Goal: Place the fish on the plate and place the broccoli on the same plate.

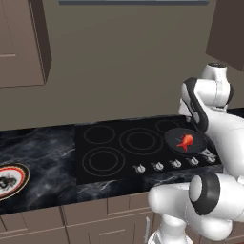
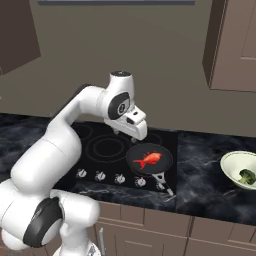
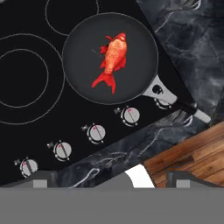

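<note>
From left to right along the dark marble counter [image 1: 47,157]: the plate [image 1: 9,179] sits bare at the far left, the fish [image 3: 111,59] lies in the black frying pan [image 3: 78,74] on the cooktop [image 1: 119,150], and the broccoli [image 2: 246,176] rests in the pale bowl [image 2: 231,164] at the far right. In the hand view the fish's long axis runs from tail at 7 o'clock to head at 1 o'clock. The gripper [image 2: 132,131] hangs above the pan's far edge, fingers holding nothing; they are spread wide apart.
</note>
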Available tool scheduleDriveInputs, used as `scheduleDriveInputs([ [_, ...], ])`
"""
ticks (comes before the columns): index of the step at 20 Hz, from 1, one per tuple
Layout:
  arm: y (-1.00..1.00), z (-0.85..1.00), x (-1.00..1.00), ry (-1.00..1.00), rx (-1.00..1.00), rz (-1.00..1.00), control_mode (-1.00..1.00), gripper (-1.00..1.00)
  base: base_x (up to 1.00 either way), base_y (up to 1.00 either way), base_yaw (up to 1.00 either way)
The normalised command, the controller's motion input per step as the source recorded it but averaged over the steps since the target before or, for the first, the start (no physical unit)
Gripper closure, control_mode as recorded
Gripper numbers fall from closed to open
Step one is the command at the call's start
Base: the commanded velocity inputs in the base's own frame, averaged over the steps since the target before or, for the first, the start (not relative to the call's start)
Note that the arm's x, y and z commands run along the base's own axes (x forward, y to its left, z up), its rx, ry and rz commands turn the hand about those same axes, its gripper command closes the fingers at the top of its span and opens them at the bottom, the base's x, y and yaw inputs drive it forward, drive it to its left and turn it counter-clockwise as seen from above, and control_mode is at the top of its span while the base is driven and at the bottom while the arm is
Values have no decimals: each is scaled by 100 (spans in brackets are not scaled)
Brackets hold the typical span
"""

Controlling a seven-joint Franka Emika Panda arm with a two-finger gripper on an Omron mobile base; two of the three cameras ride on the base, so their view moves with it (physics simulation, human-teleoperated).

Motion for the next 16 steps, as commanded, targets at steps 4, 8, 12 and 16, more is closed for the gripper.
scheduleDriveInputs([
  [4, -19, -16, 28, 12, -2, -14, -100, -100, 0, 0, 0],
  [8, 0, -21, 40, -7, 0, 0, -100, -100, 0, 0, 0],
  [12, 0, -73, 51, -3, 0, 0, -100, -100, 0, 0, 0],
  [16, -8, -61, 41, 8, 0, 0, -100, -100, 0, 0, 0],
])
